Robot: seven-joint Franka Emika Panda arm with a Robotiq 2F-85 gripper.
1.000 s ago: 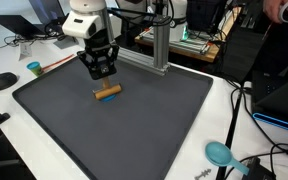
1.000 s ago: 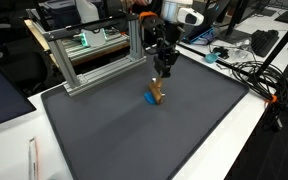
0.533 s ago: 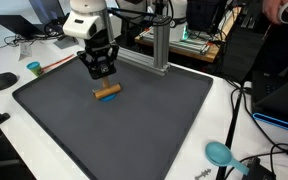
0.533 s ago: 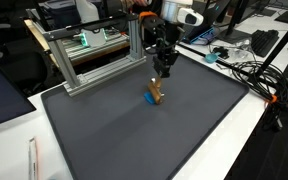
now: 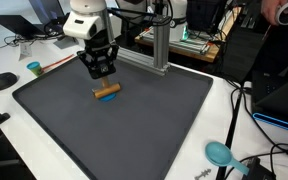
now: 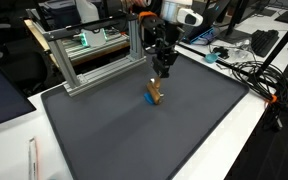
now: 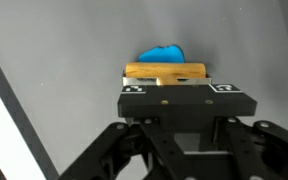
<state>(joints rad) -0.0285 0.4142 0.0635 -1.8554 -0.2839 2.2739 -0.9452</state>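
Two small things sit off the mat at the far left in an exterior view: a black mouse (image 5: 2, 81) and, just behind it, a teal cup (image 5: 33, 68). To their right the dark grey mat (image 5: 134, 130) covers most of the table. Over its far left part hangs the gripper (image 5: 100, 72), pointing straight down. Just below it and a little to the right is the wooden cylinder (image 5: 107, 91), held just above the mat, with a sliver of a blue piece (image 5: 108, 98) showing under its near edge. The pincer's jaws are closed on the cylinder's wooden handle, so it is holding it. Further right stands an aluminium frame (image 5: 159, 45) at the mat's far edge, and at the near right corner, off the mat, lies a teal round thing (image 5: 219, 153).

From the opposite side, the frame (image 6: 94, 55) stands at the left. The blue piece (image 6: 149, 98) touches the cylinder (image 6: 156, 91) in the mat's middle, the gripper (image 6: 165, 70) hangs above them, and cables (image 6: 249, 70) trail at the right.

In the wrist view the cylinder (image 7: 166, 72) lies crosswise just beyond the gripper (image 7: 179, 92), with the blue piece (image 7: 162, 53) behind it.
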